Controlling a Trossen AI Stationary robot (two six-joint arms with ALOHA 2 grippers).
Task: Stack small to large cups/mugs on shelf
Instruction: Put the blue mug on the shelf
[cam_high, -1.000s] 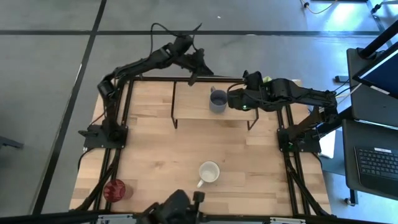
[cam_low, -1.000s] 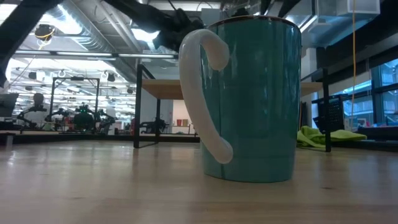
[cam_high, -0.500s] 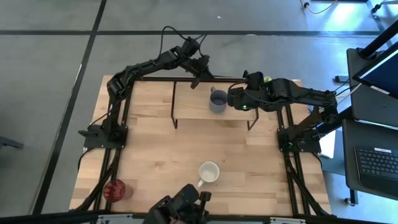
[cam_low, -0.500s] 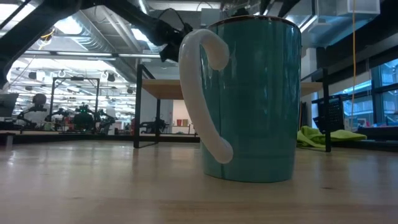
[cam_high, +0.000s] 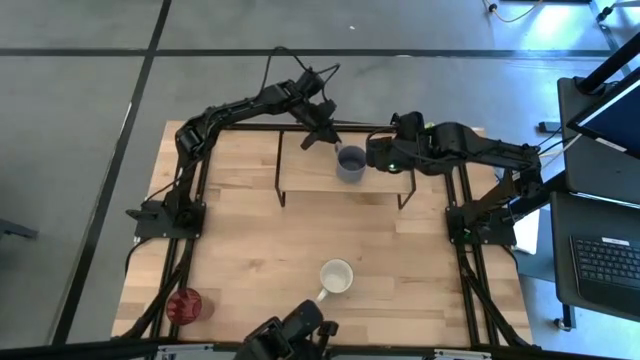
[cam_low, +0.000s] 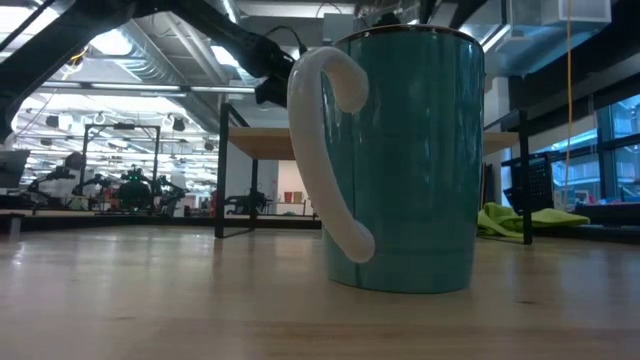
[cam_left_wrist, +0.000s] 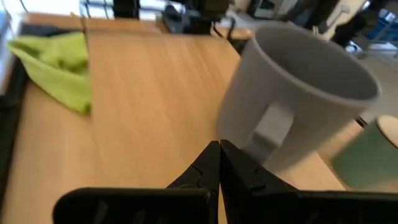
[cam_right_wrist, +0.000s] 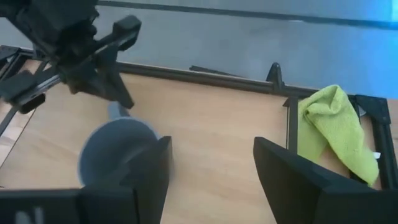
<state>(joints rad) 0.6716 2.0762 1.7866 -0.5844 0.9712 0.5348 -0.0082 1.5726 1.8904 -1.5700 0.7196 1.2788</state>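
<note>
Grey mug (cam_high: 351, 163) stands on the shelf (cam_high: 300, 172). Left claw (cam_high: 327, 137), shut and empty, sits at its 11 o'clock; right claw (cam_high: 375, 158), open and empty, at 3. Either could nudge it off the shelf.

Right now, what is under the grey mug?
The grey mug stands on the shelf, a light-wood board on dark wire legs. The table lies below it; the mug and board hide whatever is directly beneath.
</note>
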